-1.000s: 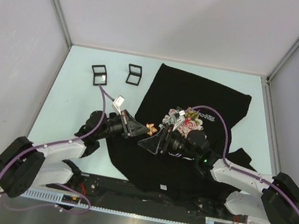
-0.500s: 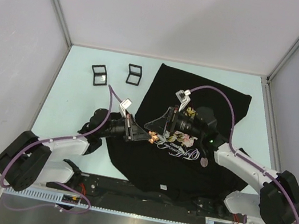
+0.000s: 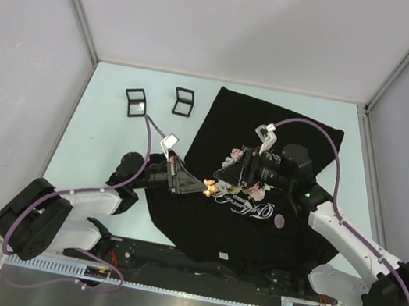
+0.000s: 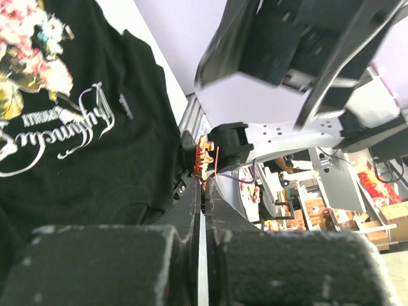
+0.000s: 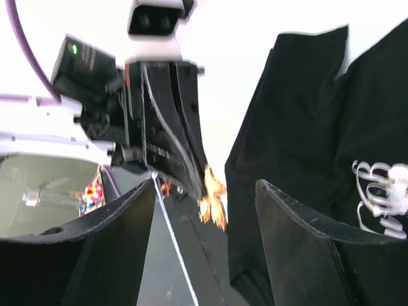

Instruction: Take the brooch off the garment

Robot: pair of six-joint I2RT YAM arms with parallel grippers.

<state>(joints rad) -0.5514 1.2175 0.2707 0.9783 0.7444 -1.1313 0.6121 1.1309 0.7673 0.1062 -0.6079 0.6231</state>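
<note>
My left claw [image 4: 204, 183] is clamped on the small orange-gold brooch [image 4: 203, 155], held up off the black rose-print T-shirt [image 4: 121, 172], seemingly to clear its fabric; my right claw [image 5: 205, 183] stands open, facing it

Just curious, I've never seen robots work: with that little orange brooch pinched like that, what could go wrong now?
The left tool holds the brooch only at its fingertips, so it might slip and drop onto the garment. The open right tool sits very close and could knock it loose.
</note>
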